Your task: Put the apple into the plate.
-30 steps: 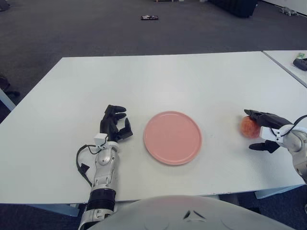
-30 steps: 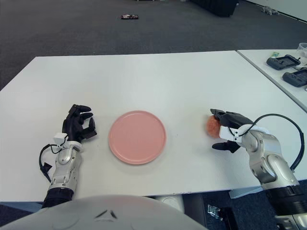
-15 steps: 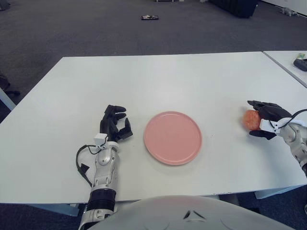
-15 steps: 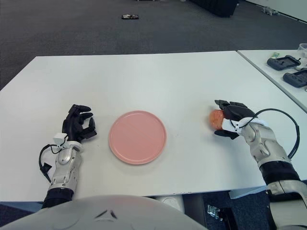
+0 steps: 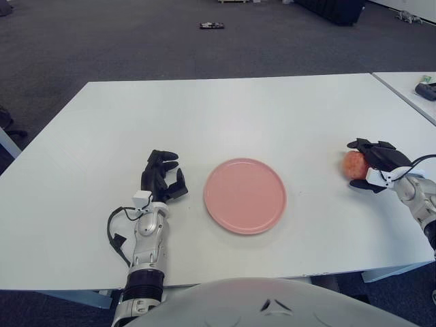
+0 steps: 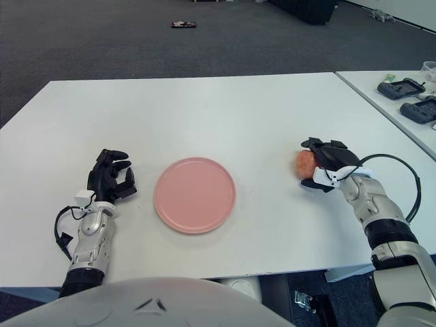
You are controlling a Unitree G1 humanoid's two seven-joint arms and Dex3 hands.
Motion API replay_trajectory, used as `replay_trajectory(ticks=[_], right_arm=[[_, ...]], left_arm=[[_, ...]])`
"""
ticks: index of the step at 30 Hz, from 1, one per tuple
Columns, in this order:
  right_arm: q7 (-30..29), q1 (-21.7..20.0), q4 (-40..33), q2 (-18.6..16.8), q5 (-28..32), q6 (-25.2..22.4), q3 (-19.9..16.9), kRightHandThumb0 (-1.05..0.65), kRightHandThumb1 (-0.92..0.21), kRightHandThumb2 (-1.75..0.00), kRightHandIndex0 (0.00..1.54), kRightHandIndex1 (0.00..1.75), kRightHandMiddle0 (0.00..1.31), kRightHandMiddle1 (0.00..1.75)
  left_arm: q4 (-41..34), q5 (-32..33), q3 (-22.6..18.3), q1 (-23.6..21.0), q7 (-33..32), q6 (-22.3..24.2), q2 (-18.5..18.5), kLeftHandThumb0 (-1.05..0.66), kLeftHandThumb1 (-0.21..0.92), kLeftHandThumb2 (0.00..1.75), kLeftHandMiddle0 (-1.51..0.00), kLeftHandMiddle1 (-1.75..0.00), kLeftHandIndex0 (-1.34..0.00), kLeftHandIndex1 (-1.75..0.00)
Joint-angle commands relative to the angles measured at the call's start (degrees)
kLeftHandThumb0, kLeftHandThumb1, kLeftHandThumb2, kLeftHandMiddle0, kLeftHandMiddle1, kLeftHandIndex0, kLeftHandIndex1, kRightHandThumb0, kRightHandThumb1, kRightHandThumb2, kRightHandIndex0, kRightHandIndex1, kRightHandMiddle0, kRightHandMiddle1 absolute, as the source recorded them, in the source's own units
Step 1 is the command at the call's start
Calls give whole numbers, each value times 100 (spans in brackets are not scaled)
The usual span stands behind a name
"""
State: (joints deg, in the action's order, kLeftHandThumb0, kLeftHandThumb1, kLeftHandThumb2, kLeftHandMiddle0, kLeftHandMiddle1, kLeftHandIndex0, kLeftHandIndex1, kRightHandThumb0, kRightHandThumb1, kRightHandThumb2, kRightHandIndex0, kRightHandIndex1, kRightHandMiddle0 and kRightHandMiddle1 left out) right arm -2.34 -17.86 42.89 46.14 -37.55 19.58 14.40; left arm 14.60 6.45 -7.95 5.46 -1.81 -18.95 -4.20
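A red-orange apple point(image 5: 353, 164) shows at the right of the white table point(image 5: 225, 109), well right of the pink plate point(image 5: 245, 195). My right hand point(image 6: 321, 163) wraps its black fingers point(image 6: 327, 146) over the top and right side of the apple, with the thumb under it. The apple seems held just above the tabletop. My left hand point(image 5: 162, 176) shows left of the plate, fingers curled, holding nothing. The plate holds nothing.
A second table at the far right carries dark controllers point(image 6: 407, 88) and a clear cup point(image 6: 429, 68). A cable point(image 6: 402, 177) loops from my right wrist. A small dark object point(image 5: 212, 25) lies on the grey carpet beyond the table.
My right hand closed around the apple and rose slightly, drifting up and a little back. The forearm swung outward. My left hand and the plate stayed put.
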Motion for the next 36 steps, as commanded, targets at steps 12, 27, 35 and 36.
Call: replay_trajectory(ticks=[12, 27, 35, 36], right_arm=[[-278, -889, 1200, -289, -459, 604, 861, -82, -43, -94, 0, 110, 0, 124], [-211, -1403, 1502, -366, -615, 895, 1377, -84, -43, -97, 0, 135, 0, 145], [-91, -1528, 1550, -319, -584, 1109, 1494, -78, -40, -103, 16, 171, 8, 172], [-72, -1539, 1555, -312, -571, 1134, 1492, -77, -40, -103, 21, 172, 11, 173]], left_arm=[[154, 36, -62, 161, -91, 276, -79, -1, 23, 144, -67, -175, -45, -175], [120, -153, -19, 212, -175, 182, -59, -1, 15, 153, -73, -175, -51, -175], [96, -175, -14, 228, -204, 203, -57, -1, 11, 157, -76, -175, -53, -175], [90, -170, -13, 232, -201, 204, -60, -1, 11, 157, -76, -175, -53, -175]])
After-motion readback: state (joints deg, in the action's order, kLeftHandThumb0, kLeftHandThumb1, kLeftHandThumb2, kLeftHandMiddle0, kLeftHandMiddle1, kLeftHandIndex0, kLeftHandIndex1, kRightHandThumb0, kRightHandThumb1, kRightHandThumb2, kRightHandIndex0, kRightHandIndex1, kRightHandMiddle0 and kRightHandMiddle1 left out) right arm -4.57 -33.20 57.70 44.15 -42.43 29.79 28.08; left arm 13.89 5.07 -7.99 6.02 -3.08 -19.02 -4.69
